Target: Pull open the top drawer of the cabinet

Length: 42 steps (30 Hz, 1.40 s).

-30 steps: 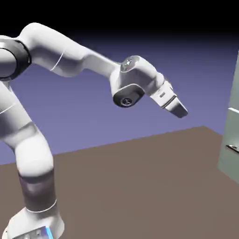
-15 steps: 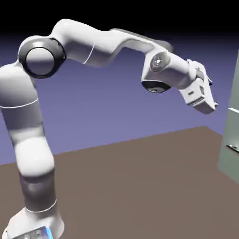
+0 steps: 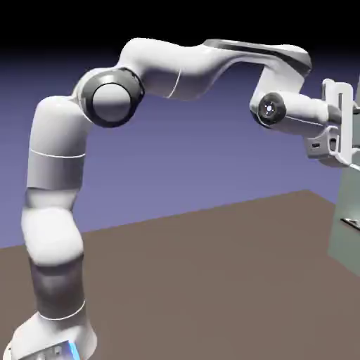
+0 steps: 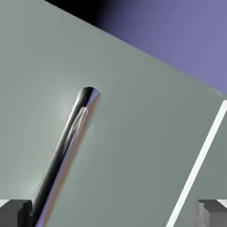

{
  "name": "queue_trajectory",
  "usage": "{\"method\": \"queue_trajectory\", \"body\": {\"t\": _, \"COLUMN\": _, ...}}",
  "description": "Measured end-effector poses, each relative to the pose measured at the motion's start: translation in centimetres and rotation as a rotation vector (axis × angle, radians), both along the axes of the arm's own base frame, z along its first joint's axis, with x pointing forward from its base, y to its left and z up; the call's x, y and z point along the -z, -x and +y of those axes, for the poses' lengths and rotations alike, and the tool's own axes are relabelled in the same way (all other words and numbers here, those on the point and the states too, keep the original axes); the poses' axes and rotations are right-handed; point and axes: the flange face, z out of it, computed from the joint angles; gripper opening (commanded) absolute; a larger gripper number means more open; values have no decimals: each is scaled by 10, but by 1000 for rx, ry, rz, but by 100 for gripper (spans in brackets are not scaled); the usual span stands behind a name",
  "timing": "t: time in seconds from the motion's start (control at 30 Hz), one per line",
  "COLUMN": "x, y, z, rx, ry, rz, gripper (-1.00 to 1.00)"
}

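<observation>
Drawer (image 4: 133,133) handle (image 4: 71,142) lies just ahead of our open gripper (image 4: 113,213), near its left fingertip; we should center the bar between the fingers before closing.

Exterior view: the cabinet (image 3: 346,225) is cut by the right edge, only a narrow strip of its face showing; its upper part sits behind the hand. A short stub of one handle (image 3: 349,223) shows before the edge takes it (which drawer it belongs to, cannot tell). The gripper's (image 3: 349,126) fingertips run off frame.

Hand view: the top drawer's bar handle (image 4: 66,150) leaves at the bottom edge. Finger tips (image 4: 15,213) show as corners only.
</observation>
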Motion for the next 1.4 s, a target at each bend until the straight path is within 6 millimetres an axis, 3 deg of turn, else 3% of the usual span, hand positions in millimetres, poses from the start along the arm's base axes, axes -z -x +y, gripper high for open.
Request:
{"method": "queue_trajectory", "body": {"t": 0.47, "x": 12, "y": -72, "z": 31, "rx": 76, "ry": -319, "rz": -207, "gripper": 0}}
{"method": "queue_trajectory", "body": {"t": 0.7, "x": 14, "y": -103, "z": 24, "rx": 83, "ry": -334, "rz": -211, "gripper": 0}}
{"method": "queue_trajectory", "body": {"t": 0.9, "x": 13, "y": -124, "z": 32, "rx": 77, "ry": -328, "rz": -213, "gripper": 0}}
{"method": "queue_trajectory", "body": {"t": 0.93, "x": 13, "y": -124, "z": 33, "rx": 77, "ry": -328, "rz": -213, "gripper": -100}}
{"method": "queue_trajectory", "body": {"t": 1.1, "x": 13, "y": -114, "z": 33, "rx": 76, "ry": -328, "rz": -213, "gripper": -100}}
{"method": "queue_trajectory", "body": {"t": 1.4, "x": 13, "y": -67, "z": 32, "rx": 76, "ry": -328, "rz": -213, "gripper": -100}}
